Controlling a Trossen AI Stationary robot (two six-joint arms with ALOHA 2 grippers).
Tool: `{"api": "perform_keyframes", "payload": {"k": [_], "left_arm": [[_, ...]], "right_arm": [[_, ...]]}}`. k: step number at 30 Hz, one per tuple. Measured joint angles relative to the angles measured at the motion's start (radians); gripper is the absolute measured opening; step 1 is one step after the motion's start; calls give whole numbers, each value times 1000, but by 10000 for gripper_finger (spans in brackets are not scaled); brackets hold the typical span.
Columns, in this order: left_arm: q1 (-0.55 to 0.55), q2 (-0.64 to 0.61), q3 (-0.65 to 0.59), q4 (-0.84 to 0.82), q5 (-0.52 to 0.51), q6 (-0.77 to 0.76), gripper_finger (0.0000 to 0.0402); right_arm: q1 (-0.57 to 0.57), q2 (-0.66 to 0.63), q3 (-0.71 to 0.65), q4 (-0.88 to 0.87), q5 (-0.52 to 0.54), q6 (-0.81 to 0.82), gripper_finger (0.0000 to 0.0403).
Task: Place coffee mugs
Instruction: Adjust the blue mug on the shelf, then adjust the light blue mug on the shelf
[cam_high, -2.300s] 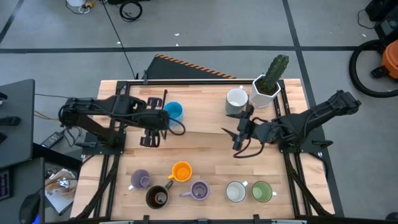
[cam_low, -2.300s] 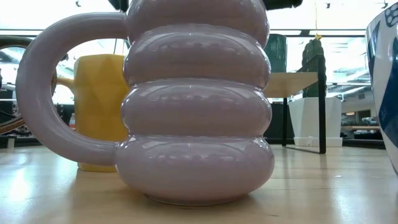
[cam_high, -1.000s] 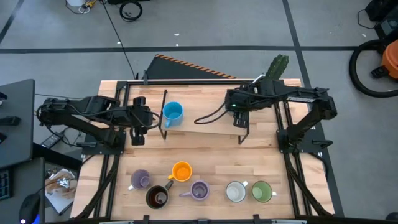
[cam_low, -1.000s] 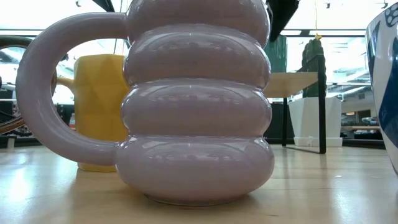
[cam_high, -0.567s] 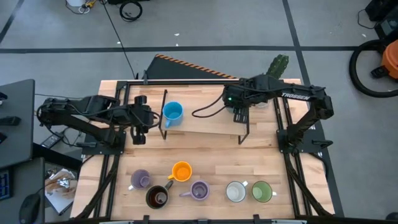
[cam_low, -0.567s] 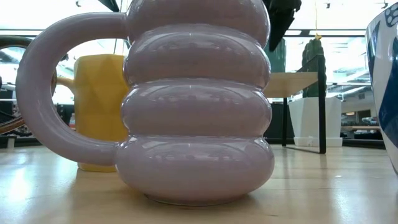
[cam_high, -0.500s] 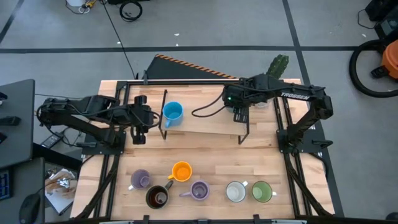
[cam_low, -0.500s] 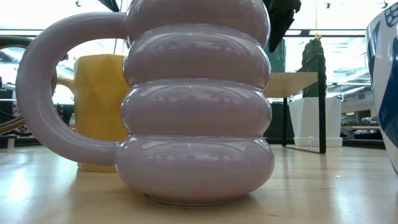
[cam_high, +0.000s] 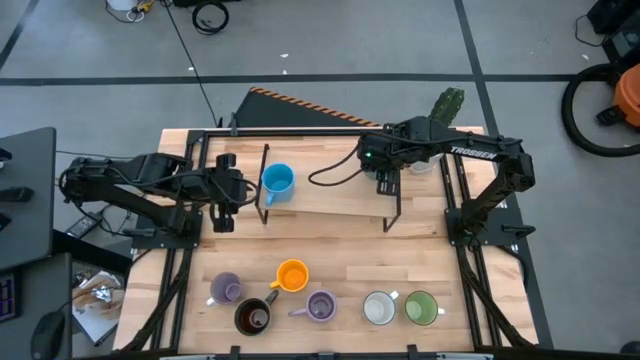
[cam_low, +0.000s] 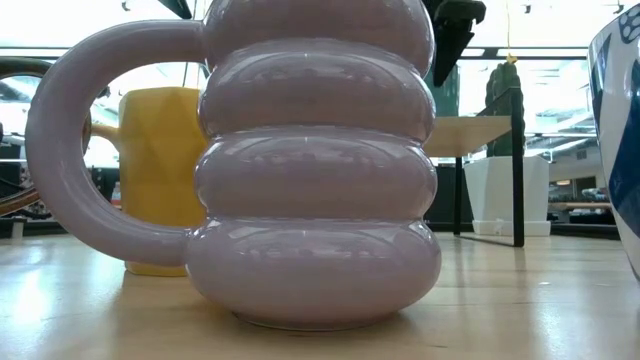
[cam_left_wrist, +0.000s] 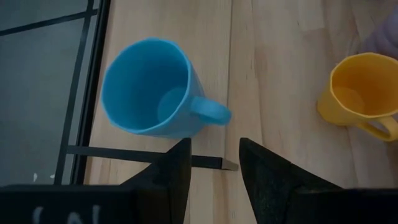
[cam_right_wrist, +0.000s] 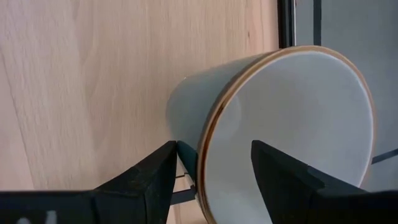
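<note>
Looking down the right wrist view: white mug (cam_right_wrist: 280, 124), plain and glossy, thin tan line round the rim, pale inside, standing upright with its mouth toward the camera. On the raised wooden shelf, sitting near 1 o'clock, under the right arm and hidden from above, close by the cactus (cam_high: 447, 103).

Blue mug (cam_high: 277, 180) upright at 11 o'clock, handle out to one side. Along the 6 o'clock edge, running from 7 to 5 o'clock: lavender mug (cam_high: 225, 289), dark brown mug (cam_high: 252, 317), orange mug (cam_high: 291, 275), second lavender mug (cam_high: 320, 306) with a ribbed, stacked-ring body, second white mug (cam_high: 379, 309), green mug (cam_high: 421, 307).

Right gripper (cam_right_wrist: 214, 180) reaching in from 3 o'clock, elbow bent, wrist turned down over the white mug; fingers (cam_right_wrist: 155, 180) half open astride the rim, one against the outer wall, the other inside the mouth and clear of the wall, so not clamped. Left gripper (cam_high: 222, 190) waiting at 9 o'clock of the blue mug, raised and slanting down, fingers narrowly parted, holding nothing.

Compared with about two seconds back: right gripper carried from mid-table up toward 12 o'clock and now covering the white mug, then in plain sight; left gripper drawn back only slightly toward 9 o'clock, still beside the blue mug.
</note>
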Motion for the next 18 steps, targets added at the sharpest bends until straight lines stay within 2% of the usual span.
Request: {"api": "perform_keyframes", "payload": {"k": [9, 13, 18], "left_arm": [[0, 0, 0, 4, 0, -1, 141], [0, 0, 0, 40, 0, 16, 146], [0, 1, 0, 78, -14, 27, 171]], "right_arm": [[6, 0, 0, 0, 0, 9, 217], [14, 0, 23, -1, 0, 18, 234], [19, -1, 84, -21, -2, 48, 268]]}}
